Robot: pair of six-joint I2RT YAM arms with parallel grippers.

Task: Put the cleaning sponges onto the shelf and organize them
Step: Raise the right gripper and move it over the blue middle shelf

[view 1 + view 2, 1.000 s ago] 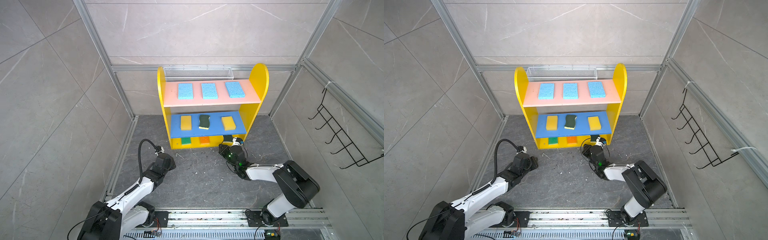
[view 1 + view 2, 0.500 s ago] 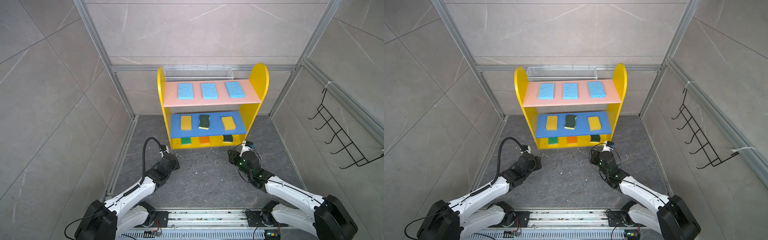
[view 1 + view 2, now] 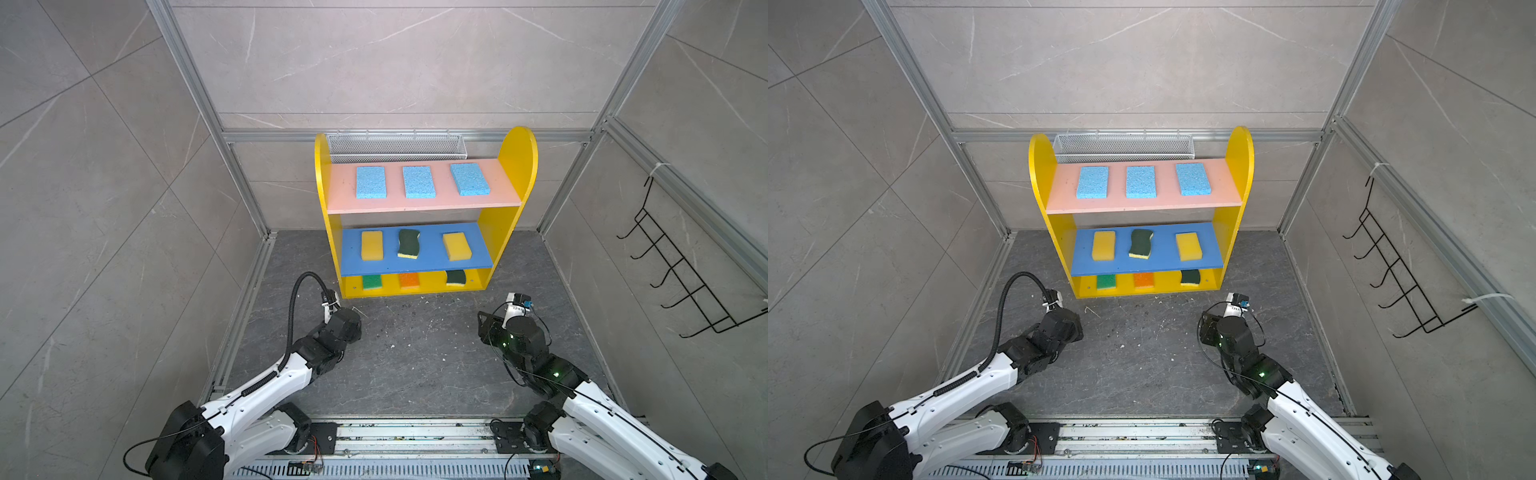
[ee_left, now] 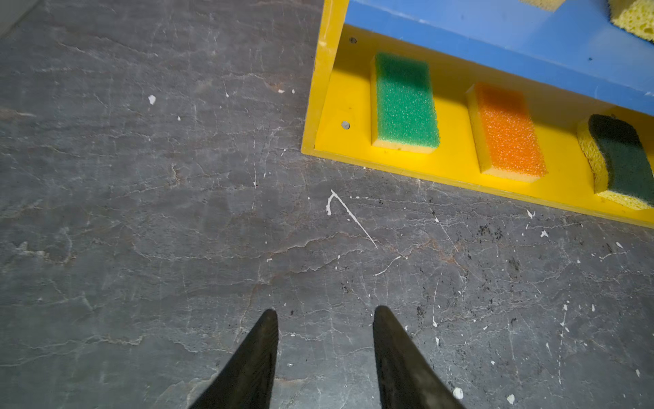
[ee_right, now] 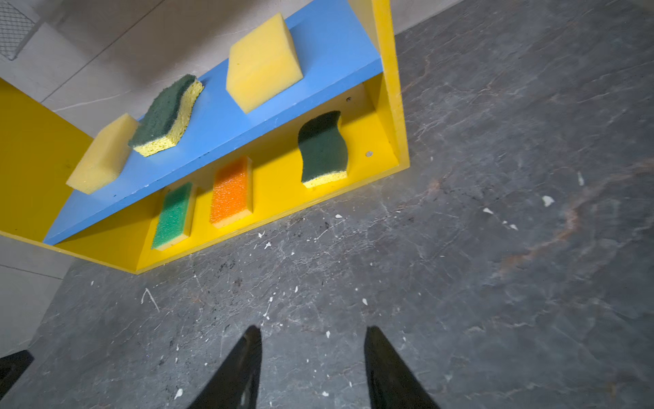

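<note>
Hovering at lower frame, left gripper (image 4: 325,310) and right gripper (image 5: 313,328) gape empty; cleaning sponges (image 3: 370,182) fill the shelf (image 3: 516,154), but going back to the dark-green sponge on the yellow base seems next.

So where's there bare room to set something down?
Widest: the floor in front of the shelf. On its yellow base, the gap between the orange sponge and the wavy dark-green sponge. The pink board and blue board are crowded, narrow strips only.

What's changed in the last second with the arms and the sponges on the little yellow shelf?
The right pincer let go of the dark-green wavy-edged sponge on the yellow base of the three-tier shelf and pulled back over the floor, jaws open and empty. The other eight sponges stayed put; the left pincer barely shifted.
</note>
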